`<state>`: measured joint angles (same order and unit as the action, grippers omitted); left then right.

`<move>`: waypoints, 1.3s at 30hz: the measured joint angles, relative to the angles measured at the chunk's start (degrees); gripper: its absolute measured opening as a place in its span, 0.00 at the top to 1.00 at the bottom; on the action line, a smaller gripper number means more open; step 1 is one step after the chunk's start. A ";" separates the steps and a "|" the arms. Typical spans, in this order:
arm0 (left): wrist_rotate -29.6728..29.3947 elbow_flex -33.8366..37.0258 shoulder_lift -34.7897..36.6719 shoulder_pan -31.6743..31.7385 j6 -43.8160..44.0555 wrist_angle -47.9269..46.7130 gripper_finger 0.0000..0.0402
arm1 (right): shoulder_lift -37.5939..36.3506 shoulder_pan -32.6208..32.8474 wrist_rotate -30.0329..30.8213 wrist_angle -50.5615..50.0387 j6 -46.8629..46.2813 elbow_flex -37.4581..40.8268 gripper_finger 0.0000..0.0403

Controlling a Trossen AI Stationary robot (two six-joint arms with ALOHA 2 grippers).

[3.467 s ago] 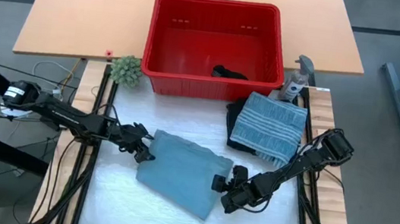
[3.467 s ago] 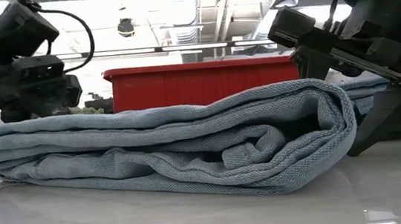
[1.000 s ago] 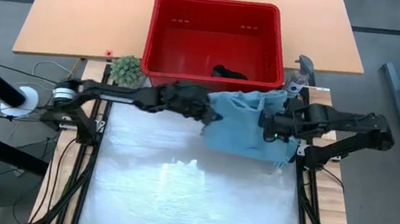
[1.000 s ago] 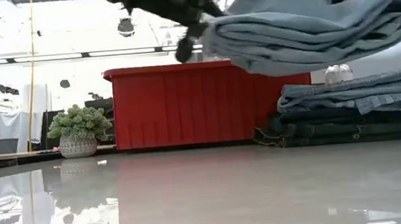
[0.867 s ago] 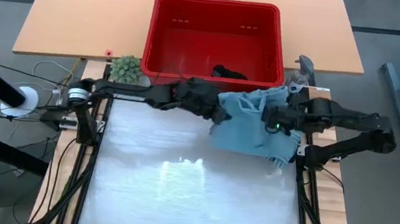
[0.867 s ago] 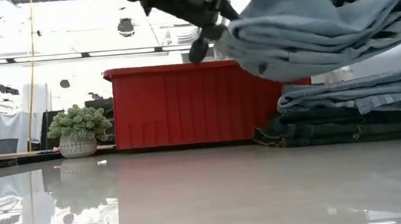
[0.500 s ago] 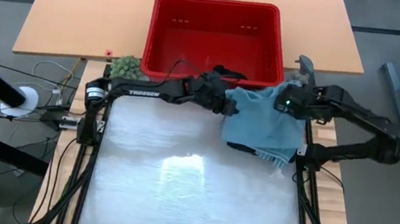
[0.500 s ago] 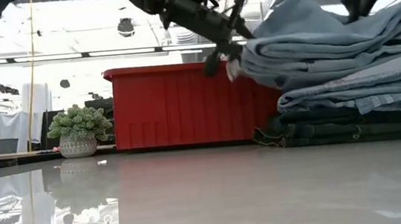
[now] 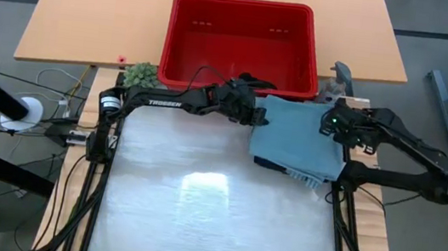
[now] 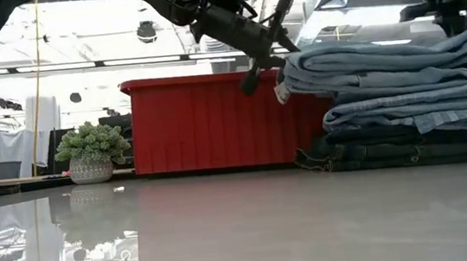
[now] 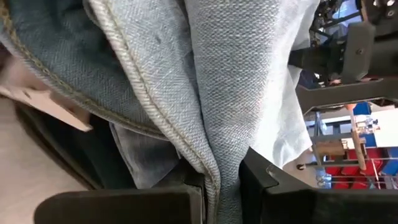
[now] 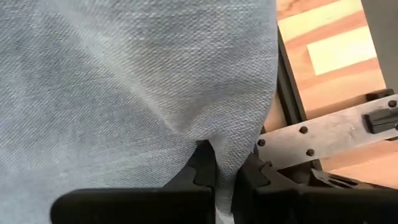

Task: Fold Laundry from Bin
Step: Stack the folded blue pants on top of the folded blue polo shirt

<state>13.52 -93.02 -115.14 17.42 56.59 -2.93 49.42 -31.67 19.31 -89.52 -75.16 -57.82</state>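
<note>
From above, the red bin stands at the far edge of the work surface with a small dark garment lying on its floor near the front wall. A folded light blue denim piece is held on top of a stack of folded laundry at the right side of the white mat, just in front of the bin's right corner. The left gripper reaches across to the denim's left edge, and the right gripper sits at its right edge; a small green plant stands beside the bin's left corner. At table height, the denim piece is held by both grippers with its left end lifted off the stack of folded laundry, with the bin behind and the plant to one side; the left gripper meets the denim's near end. In the left wrist view, the dark fingers are pressed together on a seamed fold of the denim. In the right wrist view, the fingers are likewise pinched shut on an edge of the denim, beside the table's wooden edge.
</note>
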 joint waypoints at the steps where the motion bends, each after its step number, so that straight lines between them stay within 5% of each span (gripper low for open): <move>1: -0.06 -0.08 -0.56 -0.04 0.06 0.71 0.93 | -0.27 -0.48 0.00 -0.14 0.00 0.33 0.90; 7: 4.79 -0.09 -6.12 -0.57 7.98 8.19 0.93 | -0.83 -3.63 0.32 -0.87 3.28 -0.44 0.90; 21: 1.66 -2.95 -7.68 1.30 5.32 6.68 0.89 | 1.01 -15.54 0.37 0.00 17.92 1.30 0.90; 26: 1.25 -2.96 -7.75 1.31 1.17 9.28 0.83 | 1.51 -17.35 2.62 -0.94 20.23 1.30 0.69; 32: 2.46 -2.96 -7.75 1.73 -5.28 10.46 0.64 | 1.42 -18.46 3.15 -0.86 23.62 1.30 0.37; 39: 11.83 -2.96 -7.75 4.22 -7.50 11.31 0.42 | 0.43 -18.31 3.20 -0.72 24.93 -1.56 0.26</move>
<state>25.34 -95.98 -122.89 21.64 49.09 8.38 49.85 -49.98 22.51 -90.23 -50.23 -59.38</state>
